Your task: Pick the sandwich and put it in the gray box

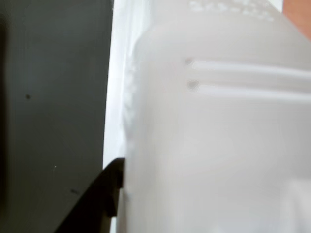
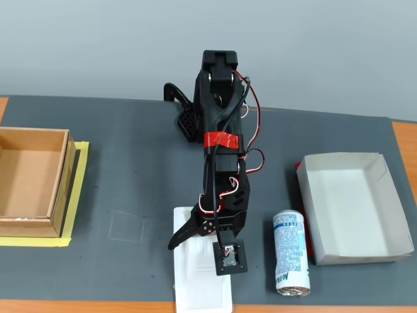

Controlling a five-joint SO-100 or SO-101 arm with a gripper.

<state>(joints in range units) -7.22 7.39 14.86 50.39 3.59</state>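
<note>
arm: reaching forward from its base, bent down at the elbow | gripper [image 2: 195, 238]: pointing down, low | jaws: spread apart, one finger [image 2: 184, 233] angled left

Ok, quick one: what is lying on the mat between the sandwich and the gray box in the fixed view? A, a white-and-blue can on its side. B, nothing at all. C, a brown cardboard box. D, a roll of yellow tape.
A: a white-and-blue can lies on its side on the dark mat, with the sandwich to its left under the gripper and the gray box to its right.
</note>
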